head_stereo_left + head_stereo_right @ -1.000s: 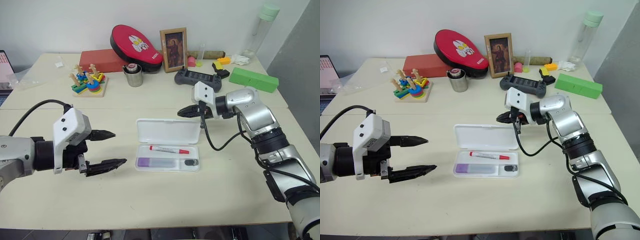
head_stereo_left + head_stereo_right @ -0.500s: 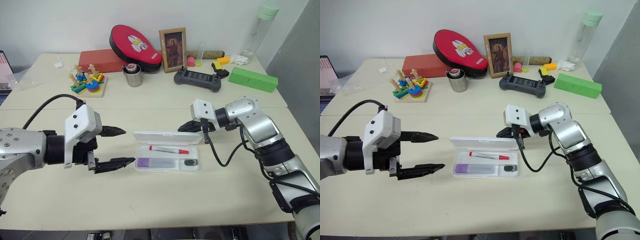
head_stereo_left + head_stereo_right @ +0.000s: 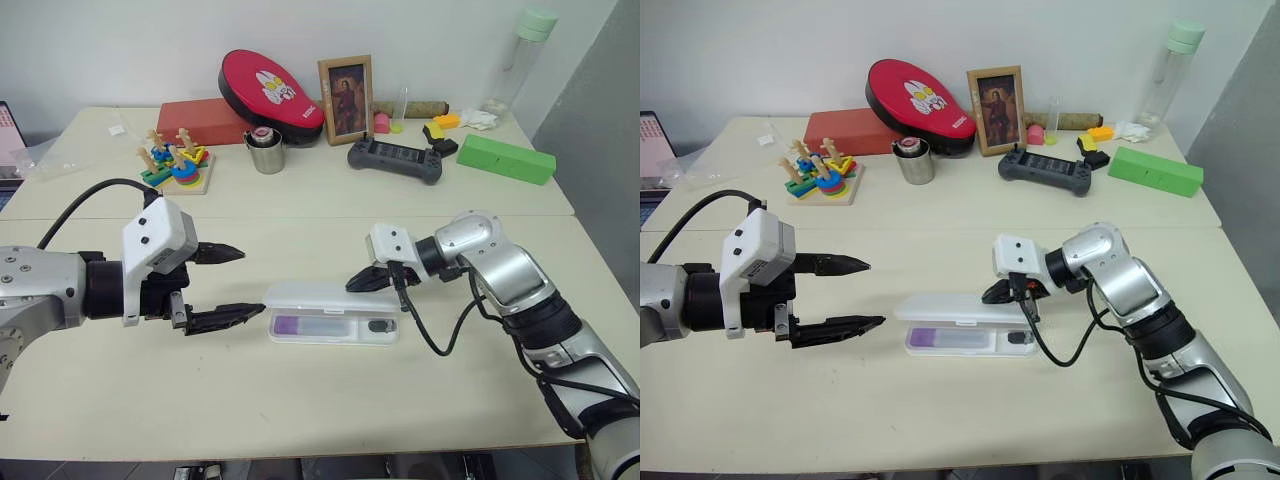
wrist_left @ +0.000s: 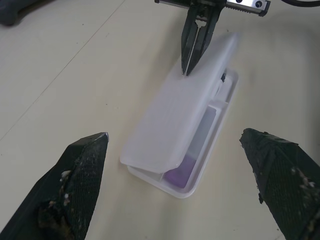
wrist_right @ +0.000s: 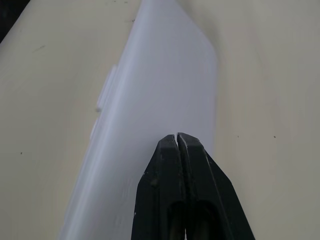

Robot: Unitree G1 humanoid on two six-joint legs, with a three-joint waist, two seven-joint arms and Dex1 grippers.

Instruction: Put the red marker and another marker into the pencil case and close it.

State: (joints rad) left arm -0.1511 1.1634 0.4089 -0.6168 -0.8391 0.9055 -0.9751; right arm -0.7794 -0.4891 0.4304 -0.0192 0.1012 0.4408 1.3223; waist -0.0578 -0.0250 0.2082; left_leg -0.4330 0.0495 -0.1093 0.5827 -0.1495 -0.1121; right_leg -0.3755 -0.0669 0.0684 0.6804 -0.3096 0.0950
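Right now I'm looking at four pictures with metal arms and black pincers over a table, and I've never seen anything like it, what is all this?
It is a humanoid robot with two arms, each ending in a two-fingered gripper. Two pictures come from cameras on its head, looking down over a table. The other two come from cameras on its wrists, looking along the fingers.

In front of it lies a white pencil case with its lid lowered almost shut. A purple marker shows through the gap. The right gripper is shut and presses its tips on the lid. The left gripper is open and holds nothing, waiting beside the case's end.

Further back lie a stacking toy, a metal cup, a picture frame, a game controller and a green box.
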